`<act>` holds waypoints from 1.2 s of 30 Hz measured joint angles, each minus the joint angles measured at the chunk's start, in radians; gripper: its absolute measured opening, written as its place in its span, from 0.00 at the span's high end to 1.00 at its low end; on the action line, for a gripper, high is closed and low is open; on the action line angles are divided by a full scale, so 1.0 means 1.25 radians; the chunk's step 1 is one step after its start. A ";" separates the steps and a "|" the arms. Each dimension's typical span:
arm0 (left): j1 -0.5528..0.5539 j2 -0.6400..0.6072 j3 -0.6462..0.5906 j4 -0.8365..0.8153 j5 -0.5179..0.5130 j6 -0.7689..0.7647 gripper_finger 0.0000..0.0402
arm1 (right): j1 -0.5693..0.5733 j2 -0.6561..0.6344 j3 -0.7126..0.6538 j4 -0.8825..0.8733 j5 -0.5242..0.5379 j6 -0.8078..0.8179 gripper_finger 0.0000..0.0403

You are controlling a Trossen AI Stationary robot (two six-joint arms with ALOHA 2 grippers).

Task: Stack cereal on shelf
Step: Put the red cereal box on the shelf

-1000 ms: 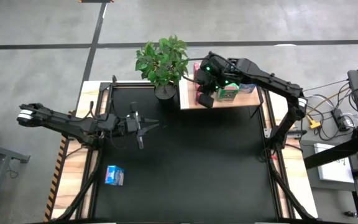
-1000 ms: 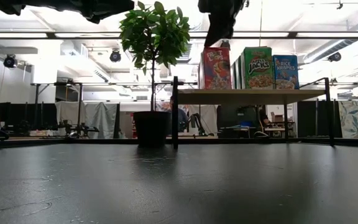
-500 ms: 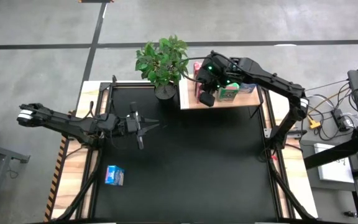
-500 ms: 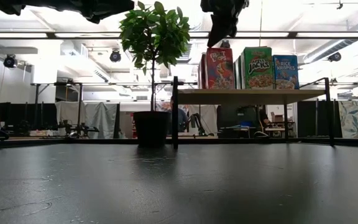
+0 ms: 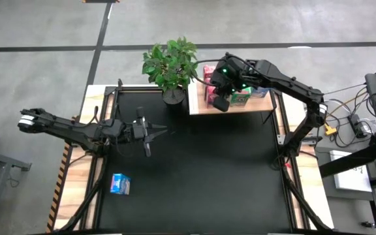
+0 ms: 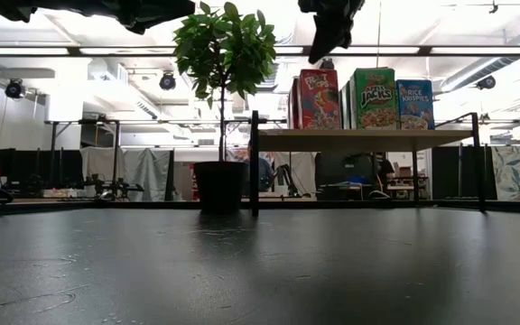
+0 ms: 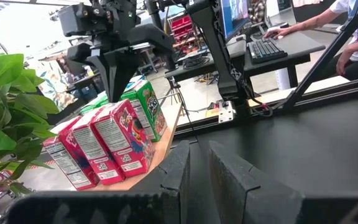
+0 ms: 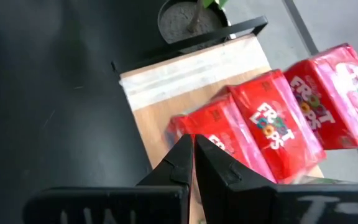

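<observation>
Right end effector (image 5: 219,102) has risen above the pink-red boxes (image 7: 101,146).

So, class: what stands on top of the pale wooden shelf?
On the shelf stand red boxes, a green box and a blue box. The right end effector above hides part of the row, so the full count cannot be seen.

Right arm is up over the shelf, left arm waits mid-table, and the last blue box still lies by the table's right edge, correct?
Not quite: the blue box lies by the left edge, as the high view shows. The right gripper is over the shelf, and the left gripper waits mid-table.
</observation>
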 joint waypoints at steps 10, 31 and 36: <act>0.000 0.000 0.000 0.000 0.000 0.001 0.90 | 0.000 0.024 -0.006 0.028 0.009 -0.010 0.98; 0.000 0.000 0.000 -0.005 0.000 0.001 0.90 | 0.002 0.016 0.009 0.029 0.010 -0.017 0.98; 0.000 0.000 0.000 -0.012 0.000 0.010 0.90 | 0.002 0.014 0.015 -0.015 0.094 -0.020 0.98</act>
